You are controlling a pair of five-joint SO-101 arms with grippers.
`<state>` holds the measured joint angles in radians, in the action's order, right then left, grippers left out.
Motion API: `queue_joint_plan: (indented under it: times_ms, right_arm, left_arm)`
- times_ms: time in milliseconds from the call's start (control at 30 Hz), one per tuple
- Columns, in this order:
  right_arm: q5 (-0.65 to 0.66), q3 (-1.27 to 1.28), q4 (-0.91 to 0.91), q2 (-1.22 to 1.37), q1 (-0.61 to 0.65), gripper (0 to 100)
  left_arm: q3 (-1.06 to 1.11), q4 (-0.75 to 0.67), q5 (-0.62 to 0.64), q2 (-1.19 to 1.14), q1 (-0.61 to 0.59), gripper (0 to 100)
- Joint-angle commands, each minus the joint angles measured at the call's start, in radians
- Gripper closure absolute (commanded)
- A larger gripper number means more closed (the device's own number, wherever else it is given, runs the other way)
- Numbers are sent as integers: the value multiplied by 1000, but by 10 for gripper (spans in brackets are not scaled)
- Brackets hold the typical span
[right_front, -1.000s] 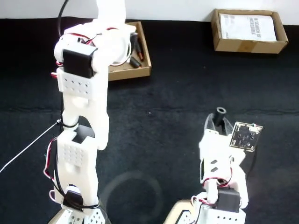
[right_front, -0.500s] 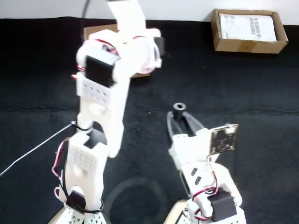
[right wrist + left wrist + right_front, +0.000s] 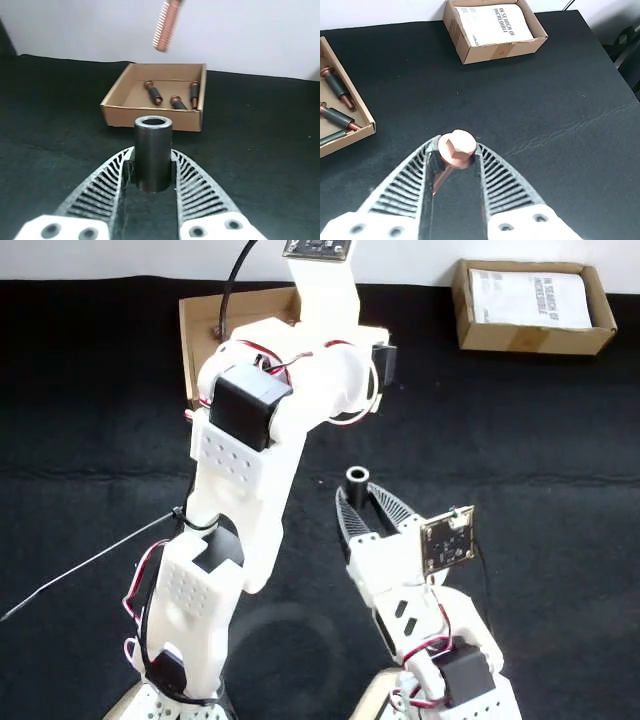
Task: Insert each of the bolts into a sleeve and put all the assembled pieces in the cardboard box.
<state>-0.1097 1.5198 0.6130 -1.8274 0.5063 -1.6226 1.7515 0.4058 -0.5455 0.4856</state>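
Lying open on the black table [image 3: 520, 420], the cardboard box [image 3: 150, 114] holds three assembled pieces [image 3: 153, 93]. Near the box and raised above it, the left gripper [image 3: 455, 152] clamps a copper bolt [image 3: 454, 146] at its head. Farther from the box, the right gripper [image 3: 152, 156] pinches an upright dark sleeve [image 3: 153, 145].

Cardboard box [image 3: 200, 340] largely hidden behind left arm [image 3: 250, 455] in high view, contents concealed; cropped by frame edge in left wrist view. Bolt [image 3: 164, 22] head cut off by frame edge in right wrist view.
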Motion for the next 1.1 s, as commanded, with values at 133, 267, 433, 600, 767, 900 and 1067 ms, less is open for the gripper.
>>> queue_joint_plan:
  times_ms: [133, 267, 433, 600, 767, 900, 1067]
  right_arm:
    - [12, 79, -137, -7, -48, 991]
    - [12, 120, -199, -7, -45, 991]
    - [12, 130, -209, -7, -45, 991]
    - [12, 130, -209, -7, -45, 991]
    - [12, 130, -209, -7, -45, 991]
    - [12, 130, -209, -7, -45, 991]
    - [12, 130, -209, -7, -44, 991]
  left_arm:
    - [-41, -17, 0, 99, 31, 991]
    - [-41, 9, 2, 124, 76, 991]
    - [-33, 15, 0, 206, 84, 991]
    - [94, 17, -5, 369, 53, 991]
    - [423, 14, -6, 628, 56, 991]
    - [627, 9, -9, 756, 53, 991]
    - [776, -69, -9, 740, 51, 991]
